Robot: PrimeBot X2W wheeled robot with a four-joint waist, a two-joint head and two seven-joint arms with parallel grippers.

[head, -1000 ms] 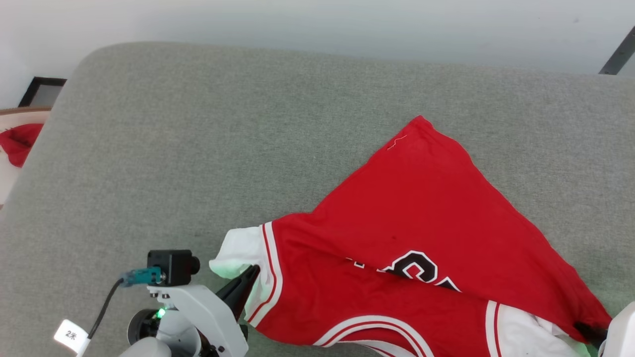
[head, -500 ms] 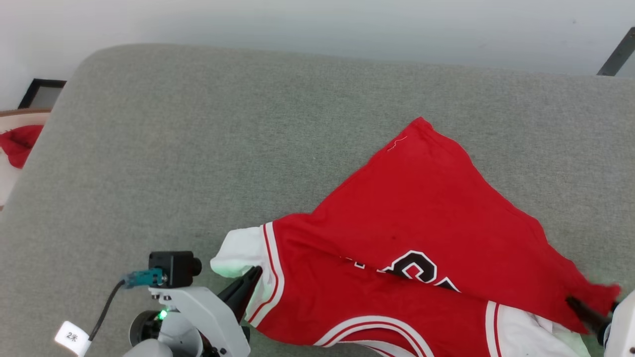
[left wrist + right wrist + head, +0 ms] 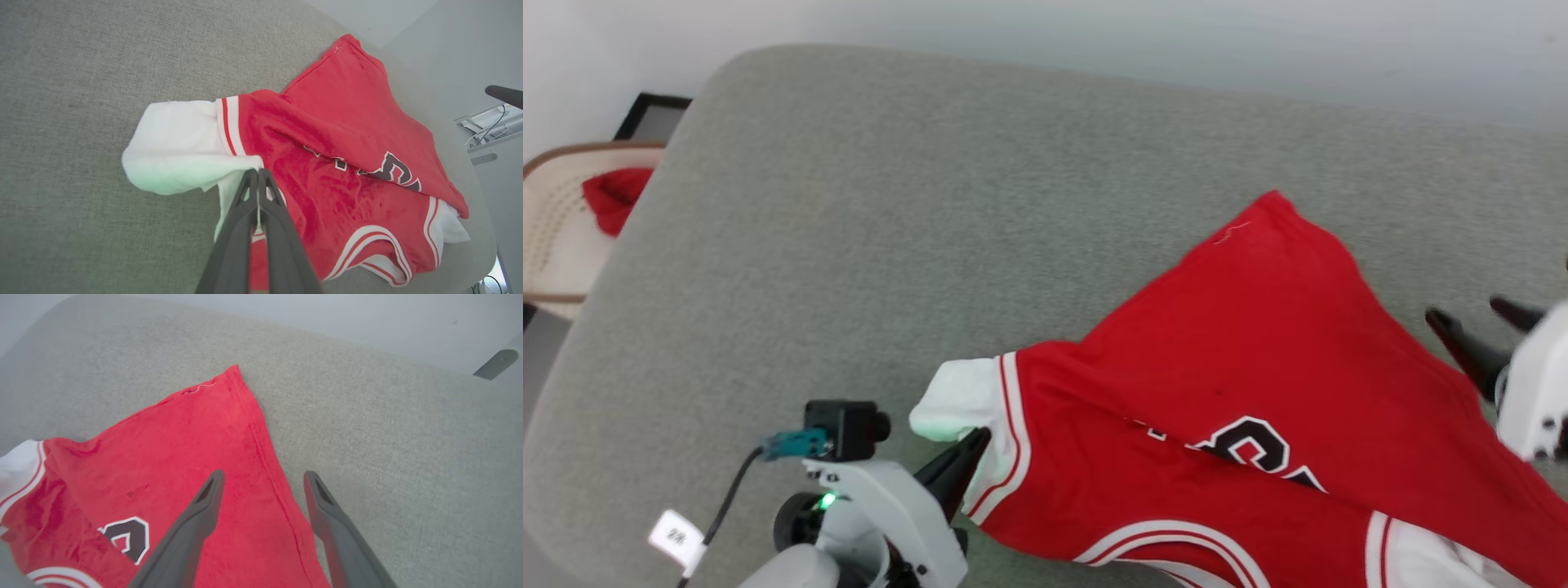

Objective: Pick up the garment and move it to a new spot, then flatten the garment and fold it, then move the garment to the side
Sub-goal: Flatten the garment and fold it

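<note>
1. Support: grey fabric-covered padded surface (image 3: 849, 245) w/ rounded corners, seen from the head view; pale wall behind it.
2. Task item: red sports jersey (image 3: 1258, 367) w/ white sleeve panels, red-and-white striped trim and black block letters outlined in white. It lay on the near right part of the padded surface, crumpled and partly folded over itself. One red corner pointed toward the far edge, and a fold covered part of the lettering.
3. Left tool (image 3: 976, 437): at lower left of the head view, jaws pressed together on the jersey's white sleeve. In the left wrist view, white cloth sat pinched between the left tool's (image 3: 258, 171) two dark fingers, beside the striped trim of the jersey (image 3: 347, 122).
4. Right tool (image 3: 1466, 309): at the right edge of the head view, jaws spread wide, nothing between them.
5. Right wrist view: the right tool (image 3: 264, 473) straddled the jersey's (image 3: 184, 437) right-hand edge, one finger over red cloth, the other over bare grey fabric. No contact w/ the cloth.
6. Background, far left: cream perforated basket (image 3: 556, 212) off the padded surface, holding a small plain red cloth lump (image 3: 613, 196).
7. Left wrist hardware: black camera block (image 3: 845, 425) w/ teal connector (image 3: 796, 443).
</note>
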